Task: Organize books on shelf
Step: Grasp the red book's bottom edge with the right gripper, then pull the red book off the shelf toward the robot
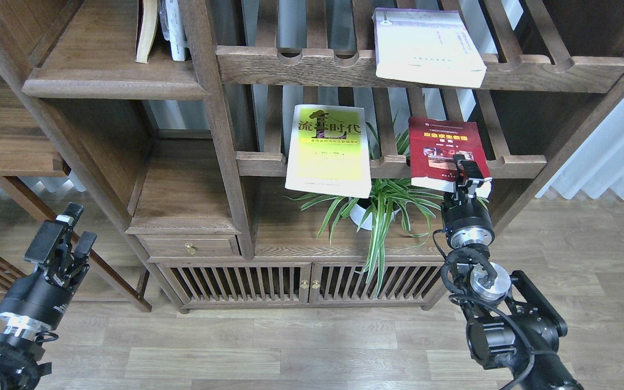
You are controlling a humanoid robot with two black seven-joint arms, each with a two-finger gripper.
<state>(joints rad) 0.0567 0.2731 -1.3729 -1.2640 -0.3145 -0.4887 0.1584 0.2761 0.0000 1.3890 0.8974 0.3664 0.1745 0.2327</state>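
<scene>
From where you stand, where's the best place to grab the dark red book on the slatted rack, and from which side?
Take the dark red book by its near lower edge, which overhangs the slatted rack's front rail, so fingers can pass above and below it. Come from the front and slightly below; the right gripper is already at its lower right corner. The plant crowds the left side.

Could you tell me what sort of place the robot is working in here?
Probably a home study or living room: a dark wooden bookcase holding books, a potted plant on its cabinet, wood-look flooring, and pale curtains at right.
</scene>
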